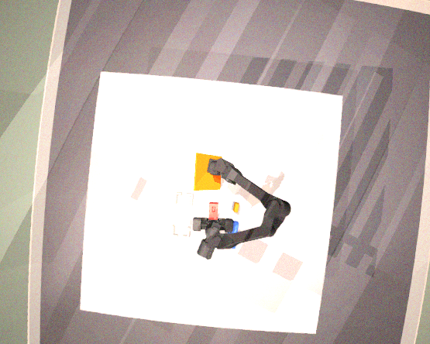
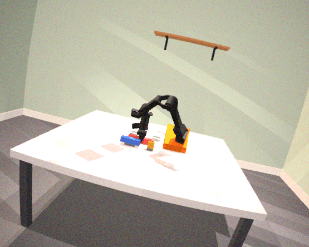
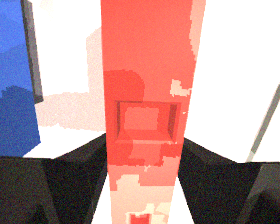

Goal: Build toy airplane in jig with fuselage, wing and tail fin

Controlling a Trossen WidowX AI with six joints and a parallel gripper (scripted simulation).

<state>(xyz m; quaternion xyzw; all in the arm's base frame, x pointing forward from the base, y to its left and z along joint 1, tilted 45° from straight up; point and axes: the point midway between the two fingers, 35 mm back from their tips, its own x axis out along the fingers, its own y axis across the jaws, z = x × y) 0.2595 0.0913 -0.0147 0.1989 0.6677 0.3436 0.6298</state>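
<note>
Apparently the fuselage [image 1: 213,216] [image 2: 147,140] [image 3: 151,50] is the part in hand: it lies beside the cradle [image 1: 184,193] [image 2: 156,138] [image 3: 269,122], and the gripper [image 1: 213,224] [image 2: 142,139] [image 3: 142,135] is closed on it, one finger against each long side. Gripping across the narrow width makes sense, since it leaves the top face free and lets the body go down flat with its length kept level. The fingers sit next to the larger socket [image 3: 148,120], presumably the wing's, so the weight should hang fairly evenly (a hold out at one end would invite a droop).

Just beside the fuselage, on the side away from the cradle, is the blue wing [image 1: 235,226] [image 2: 130,140] [image 3: 11,75]; the small yellow tail fin [image 1: 236,207] [image 2: 150,145] stands near the end toward the arm's orange base [image 1: 202,174] [image 2: 170,139]. Neither is fitted, and both are probably best left until the body is cradled and steady.

The next move calls for a clean lift, clear of the wing, then a shift over the cradle with the body lined up to its two pale brackets. A slight twist could leave one end perched on a bracket's edge.
</note>
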